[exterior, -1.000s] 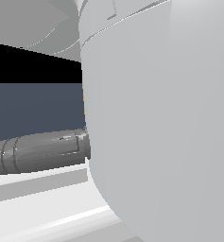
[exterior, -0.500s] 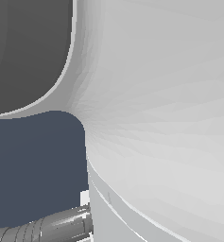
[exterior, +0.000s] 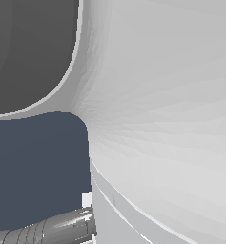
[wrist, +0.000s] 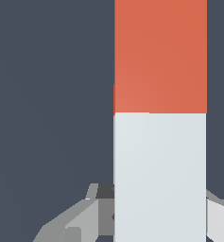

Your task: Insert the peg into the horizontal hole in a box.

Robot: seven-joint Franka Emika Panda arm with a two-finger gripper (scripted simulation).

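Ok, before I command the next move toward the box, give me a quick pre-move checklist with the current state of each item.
1. Peg in the wrist view: ok, orange-red section and pale end both show.
2. End effector around the peg: ok, fingers sit on either side of the pale end; actual contact cannot be told.
3. Box located: not ok, it shows in neither view.
4. Hole lined up with the peg: cannot tell, the hole is not visible.
5. Exterior view usable: not ok, the arm's white shell fills most of it.
6. Path ahead of the peg: cannot tell, only dark background shows around it.
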